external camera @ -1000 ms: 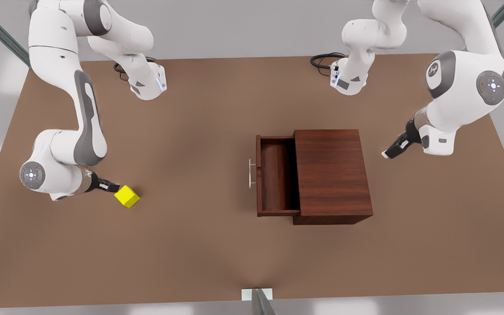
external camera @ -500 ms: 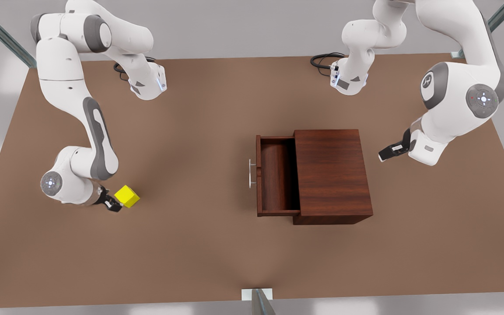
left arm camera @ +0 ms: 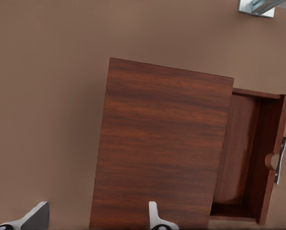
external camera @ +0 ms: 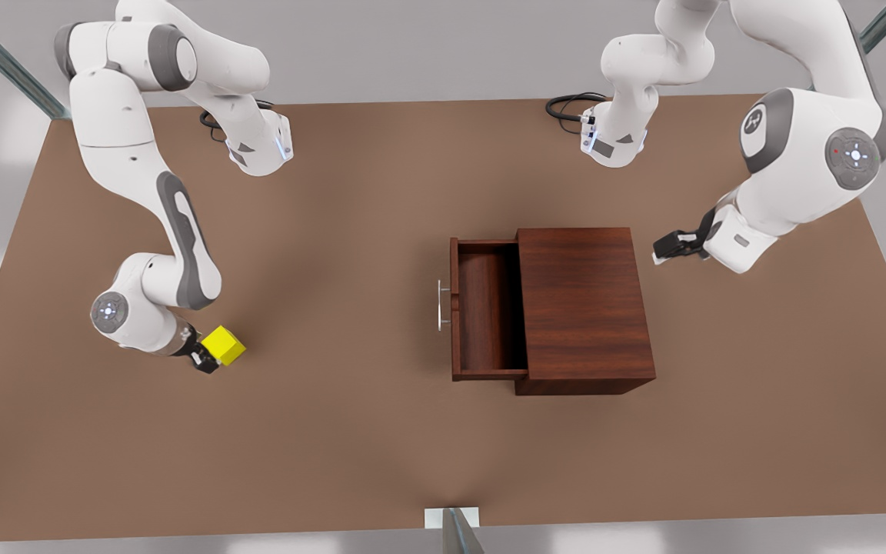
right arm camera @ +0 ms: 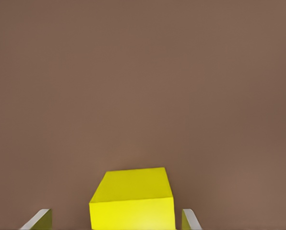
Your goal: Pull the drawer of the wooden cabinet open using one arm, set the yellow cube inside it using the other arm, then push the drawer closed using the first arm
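Drawer (external camera: 489, 308) pulled out toward the front view's left, handle leading, wooden cabinet (external camera: 583, 308) behind, right gripper (external camera: 208, 355) fingers spread around the yellow cube (external camera: 222, 344) — no squeeze — left gripper (external camera: 662, 250) released beside the cabinet, high above the brown surface (external camera: 335, 431).

Your right arm, on the front view's left, reaches toward the near side with its elbow folded, and its black two-finger right gripper (external camera: 208, 355) sits low at the table with the fingers (right arm camera: 40, 219) spread wide apart. Your left arm, on the front view's right, hangs bent, its left gripper (external camera: 662, 250) raised and its fingers (left arm camera: 153, 216) parted.
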